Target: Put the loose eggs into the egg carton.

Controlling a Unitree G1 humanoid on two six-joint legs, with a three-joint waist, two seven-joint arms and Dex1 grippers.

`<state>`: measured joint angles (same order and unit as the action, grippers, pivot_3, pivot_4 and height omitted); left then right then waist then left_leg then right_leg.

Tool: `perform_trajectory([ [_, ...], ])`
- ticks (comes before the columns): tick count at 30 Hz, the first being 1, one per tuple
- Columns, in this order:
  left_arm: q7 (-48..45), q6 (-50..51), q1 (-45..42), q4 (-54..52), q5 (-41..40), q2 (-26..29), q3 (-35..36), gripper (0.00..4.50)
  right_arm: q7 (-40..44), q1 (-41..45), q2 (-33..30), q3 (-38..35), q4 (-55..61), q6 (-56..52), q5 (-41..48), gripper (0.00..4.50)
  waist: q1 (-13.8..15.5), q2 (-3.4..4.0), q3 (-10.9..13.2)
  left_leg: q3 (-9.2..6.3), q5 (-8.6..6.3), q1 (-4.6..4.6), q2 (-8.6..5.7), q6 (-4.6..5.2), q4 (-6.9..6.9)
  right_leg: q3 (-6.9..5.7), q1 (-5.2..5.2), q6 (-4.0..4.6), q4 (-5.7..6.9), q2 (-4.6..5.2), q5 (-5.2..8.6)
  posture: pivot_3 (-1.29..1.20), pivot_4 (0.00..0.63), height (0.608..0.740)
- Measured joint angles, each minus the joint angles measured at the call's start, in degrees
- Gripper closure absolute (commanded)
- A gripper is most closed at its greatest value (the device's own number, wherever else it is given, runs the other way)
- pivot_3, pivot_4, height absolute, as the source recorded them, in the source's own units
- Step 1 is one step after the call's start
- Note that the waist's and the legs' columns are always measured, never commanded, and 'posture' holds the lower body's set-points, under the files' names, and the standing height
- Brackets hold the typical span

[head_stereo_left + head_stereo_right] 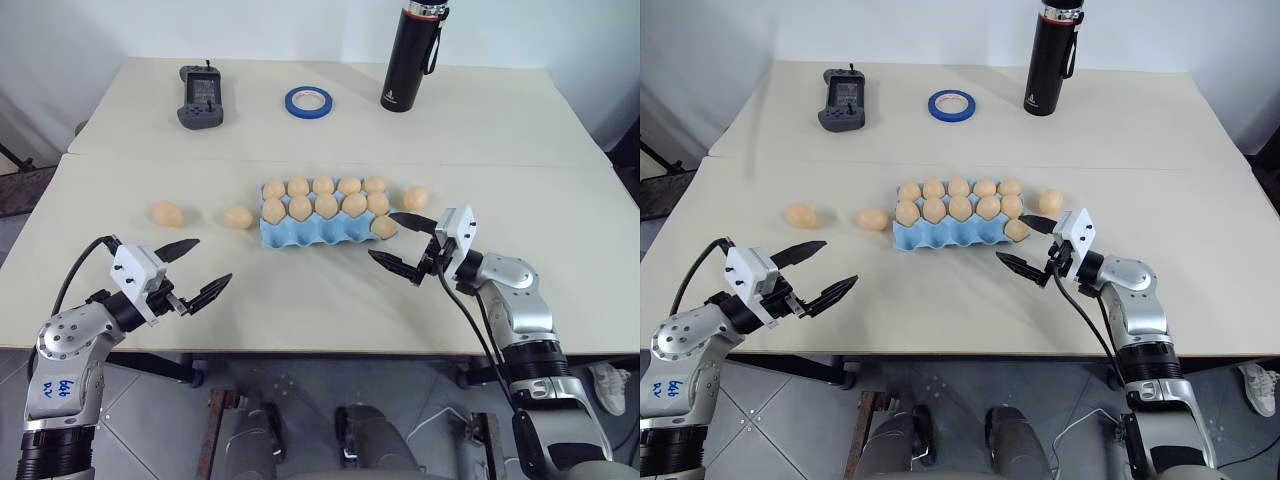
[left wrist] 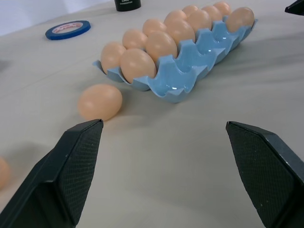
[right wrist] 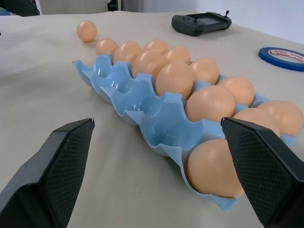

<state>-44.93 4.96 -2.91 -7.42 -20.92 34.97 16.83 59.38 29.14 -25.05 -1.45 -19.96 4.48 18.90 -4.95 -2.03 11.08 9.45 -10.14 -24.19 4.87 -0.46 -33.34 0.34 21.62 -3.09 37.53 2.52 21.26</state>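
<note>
I see the egg carton (image 1: pixel 318 232) mid-table. Its far and middle rows are full, and one egg (image 1: pixel 385 227) sits in the rightmost cup of the near row; the other four near cups are empty. Three loose eggs lie on the table: one (image 1: pixel 168 213) well left of the carton, one (image 1: pixel 238 217) just beside its left end, and one (image 1: pixel 416 198) just off its far right corner.

My left gripper (image 1: pixel 192 269) hovers near-left of the carton, fingers spread wide, holding nothing. My right gripper (image 1: pixel 401 242) sits at the carton's near right corner, fingers also spread wide and empty, close to the near-row egg.

On the far table: a blue tape roll (image 1: pixel 308 101), a black flask (image 1: pixel 411 56), and a dark handheld controller (image 1: pixel 201 96).
</note>
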Motion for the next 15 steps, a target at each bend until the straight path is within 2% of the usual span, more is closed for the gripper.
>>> perform_trajectory([
  [8,-0.75,0.32,-0.96,0.0,-1.32,-0.37,-0.6,0.09,-1.81,-1.28,0.0,-0.32,1.68,-0.08,0.03,0.0,0.12,0.0,0.0,0.0,0.01,0.0,0.0,0.0,-0.02,-0.01,-0.01,-0.01,0.01,0.0,0.0,0.0,0.15,0.74],
  [15,-5.87,-1.51,-4.6,-0.14,-0.35,-0.59,-8.87,0.09,-10.3,-11.4,-2.39,-8.16,14.71,-3.8,2.02,0.0,0.89,0.0,0.0,-0.05,0.02,-0.02,-0.04,-0.05,-0.01,-0.02,-0.06,-0.01,-0.05,0.02,-0.01,0.0,0.15,0.74],
])
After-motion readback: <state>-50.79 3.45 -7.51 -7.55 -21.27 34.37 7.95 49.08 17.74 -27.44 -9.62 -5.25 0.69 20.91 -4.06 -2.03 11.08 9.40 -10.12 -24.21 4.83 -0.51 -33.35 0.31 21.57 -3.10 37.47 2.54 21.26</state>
